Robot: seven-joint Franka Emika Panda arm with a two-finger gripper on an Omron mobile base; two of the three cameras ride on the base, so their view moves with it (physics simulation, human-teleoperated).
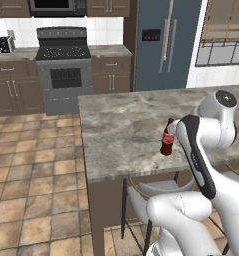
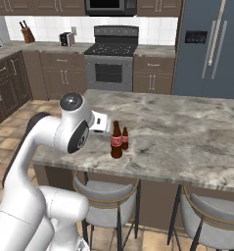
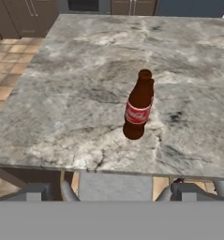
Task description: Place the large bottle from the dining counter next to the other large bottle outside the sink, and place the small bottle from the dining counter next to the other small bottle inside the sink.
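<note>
Here 2 bottles, large bottle (image 2: 116,141) beside small bottle (image 2: 125,138), stand on dining counter (image 2: 187,132).

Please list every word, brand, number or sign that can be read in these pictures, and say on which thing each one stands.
Nothing can be read with certainty.
Large bottle: white script on its red label, too blurred to read.
Small bottle: red label, too small to read.
Fridge: dark panel on the door, no legible characters.
Stove: no readable markings on its knobs or panel.
</note>
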